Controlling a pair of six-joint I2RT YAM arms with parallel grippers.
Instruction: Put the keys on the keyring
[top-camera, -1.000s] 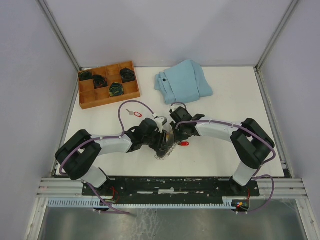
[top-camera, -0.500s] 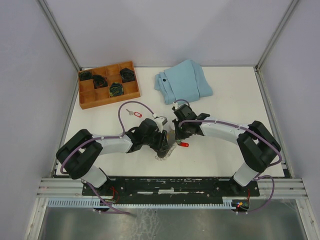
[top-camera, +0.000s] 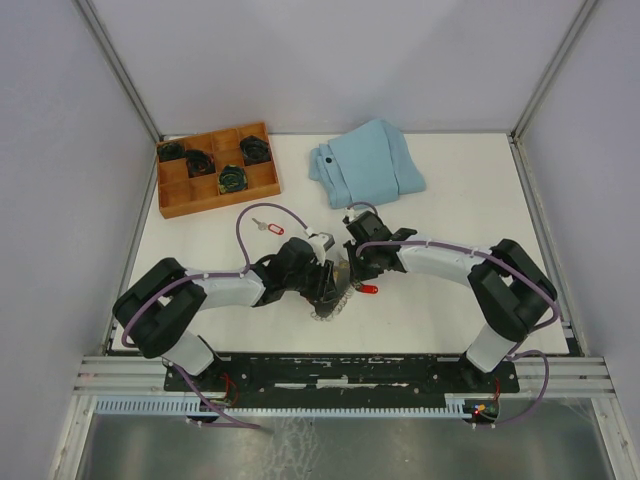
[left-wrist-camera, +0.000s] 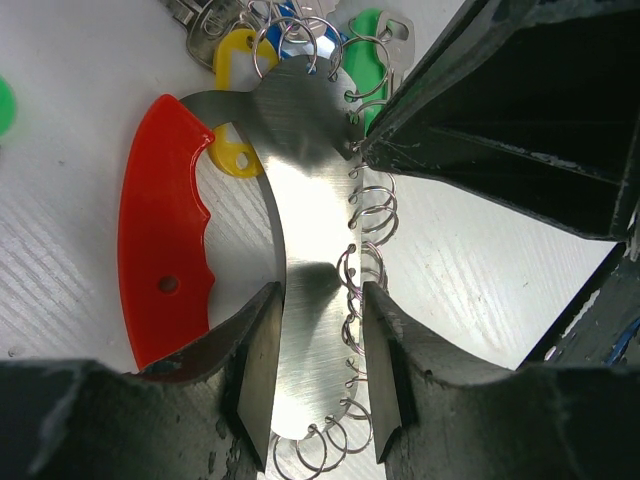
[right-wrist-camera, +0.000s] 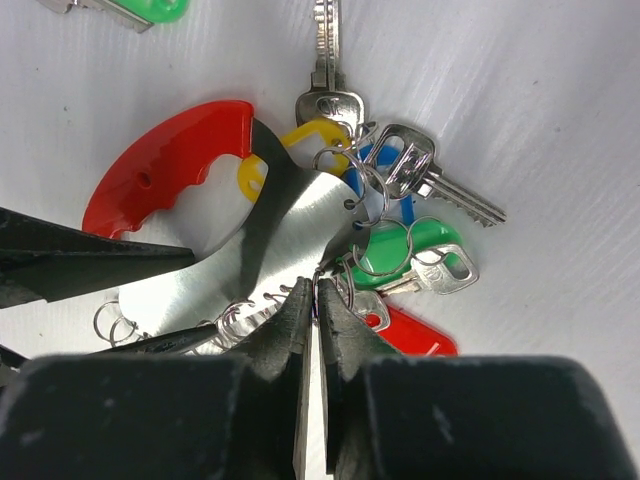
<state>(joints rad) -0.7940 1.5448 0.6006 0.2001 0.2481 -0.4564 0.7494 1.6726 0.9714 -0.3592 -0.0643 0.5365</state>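
The keyring (left-wrist-camera: 305, 200) is a curved silver plate with a red plastic grip (left-wrist-camera: 165, 260) and a row of wire loops (left-wrist-camera: 372, 215) along its edge. My left gripper (left-wrist-camera: 320, 300) is part open across the plate's lower end. My right gripper (right-wrist-camera: 316, 290) is pinched on one thin wire loop at the plate's (right-wrist-camera: 270, 240) edge. Keys with yellow (right-wrist-camera: 310, 135), blue (right-wrist-camera: 375, 165), green (right-wrist-camera: 405, 250) and red (right-wrist-camera: 415, 335) tags hang in a bunch off the loops. In the top view both grippers meet over the keyring (top-camera: 335, 290) in front of the arm bases.
A loose key with a green tag (right-wrist-camera: 130, 8) lies beyond the red grip. Another loose key with a red tag (top-camera: 268, 227) lies towards the wooden compartment tray (top-camera: 172, 200) at the back left. A folded light-blue cloth (top-camera: 368, 163) lies at the back centre.
The right wrist shifted slightly, and its jaws have closed down on a wire loop. The left gripper keeps the same hold on the plate.
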